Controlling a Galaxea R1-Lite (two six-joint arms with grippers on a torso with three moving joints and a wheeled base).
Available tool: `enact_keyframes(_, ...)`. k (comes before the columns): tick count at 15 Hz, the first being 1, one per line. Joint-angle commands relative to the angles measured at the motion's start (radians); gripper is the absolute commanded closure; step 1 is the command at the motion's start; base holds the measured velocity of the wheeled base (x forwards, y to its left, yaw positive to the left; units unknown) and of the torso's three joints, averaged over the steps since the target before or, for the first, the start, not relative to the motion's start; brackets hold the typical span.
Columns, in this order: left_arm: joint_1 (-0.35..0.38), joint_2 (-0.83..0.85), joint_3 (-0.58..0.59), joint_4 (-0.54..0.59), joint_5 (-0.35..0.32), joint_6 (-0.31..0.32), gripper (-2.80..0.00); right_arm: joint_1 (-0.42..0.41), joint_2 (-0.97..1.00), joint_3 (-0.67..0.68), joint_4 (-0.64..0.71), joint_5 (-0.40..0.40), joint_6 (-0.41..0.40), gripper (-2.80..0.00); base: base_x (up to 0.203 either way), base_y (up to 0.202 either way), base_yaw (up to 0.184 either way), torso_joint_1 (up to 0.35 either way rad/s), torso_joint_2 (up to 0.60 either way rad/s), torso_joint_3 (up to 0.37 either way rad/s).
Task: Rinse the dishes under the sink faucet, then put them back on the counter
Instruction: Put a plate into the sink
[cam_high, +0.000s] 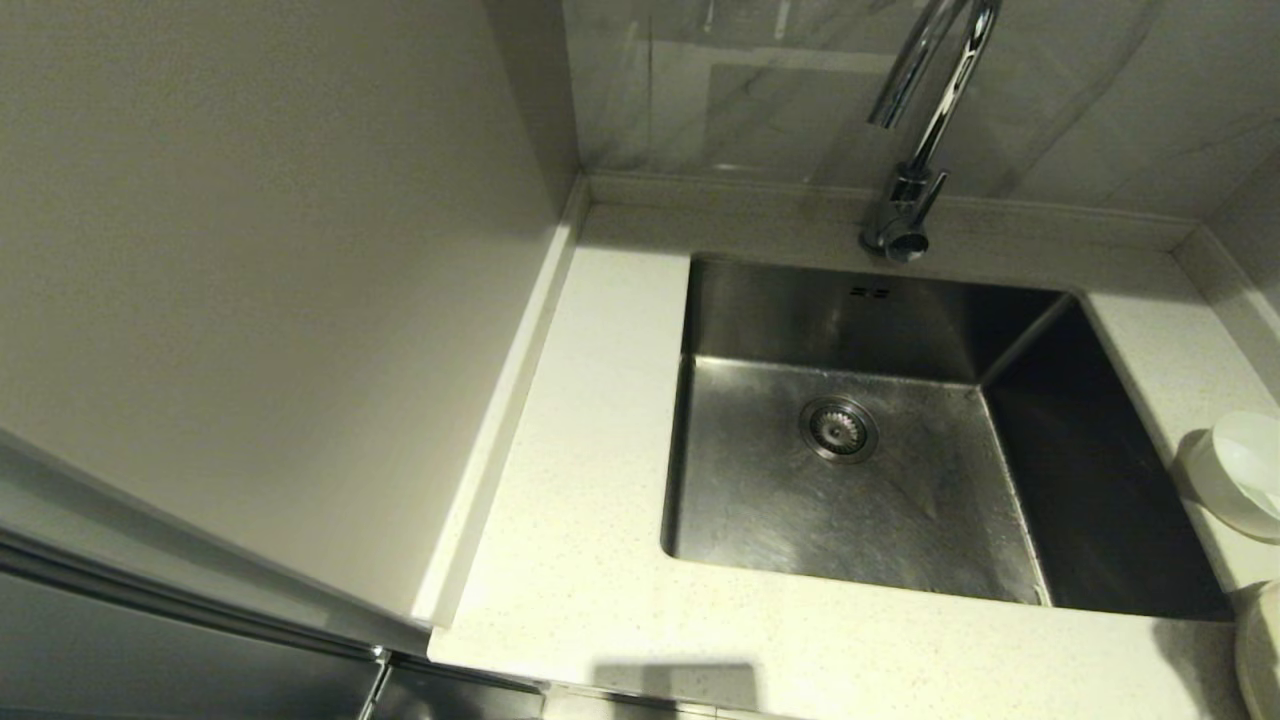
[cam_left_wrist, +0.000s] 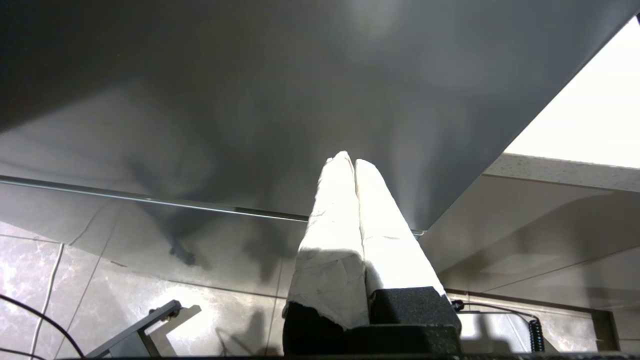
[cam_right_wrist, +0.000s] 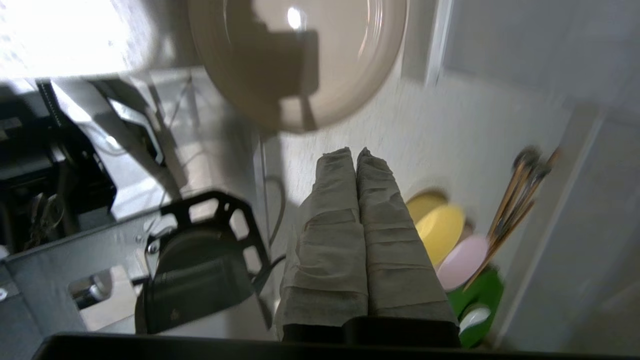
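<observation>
Nothing rinsed yet, by the look of it: square, deep stainless-steel sink (cam_high: 860, 480) bare and dry-looking, round metal drain strainer (cam_high: 838, 428) uncovered, no water from the tall chrome gooseneck faucet (cam_high: 915, 130).

Small white round bowl (cam_high: 1243, 472) standing upright on the pale speckled stone counter (cam_high: 570, 560), just right of the basin. Round cream shallow plate (cam_right_wrist: 300, 60) near the counter's front edge, ahead of the right gripper (cam_right_wrist: 356, 152). Spoons in view beside the right gripper.

Right gripper empty, taped fingers (cam_right_wrist: 330, 225) pressed together; left gripper (cam_left_wrist: 348, 159) likewise closed on nothing, low beside a grey cabinet front.

Best first move, probably: spread the right fingers, come in low at the plate's rim, pinch firmly across the lip, lift level before swinging toward the spout.

No brand, label or legible writing anywhere.
</observation>
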Motion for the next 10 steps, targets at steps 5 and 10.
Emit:
enact_keyframes(5,0.000,-0.003,0.000,-0.001,0.000,-0.001,0.00,-0.004,-0.072,0.051,0.031,-0.087,0.175,0.00,0.000,0.000,0.000,0.000,0.00,0.000)
enact_keyframes(10,0.000,-0.003,0.000,-0.001,0.000,-0.001,0.00,-0.004,-0.086,0.030,0.141,-0.138,0.289,0.00,0.000,0.000,0.000,0.000,0.00,0.000)
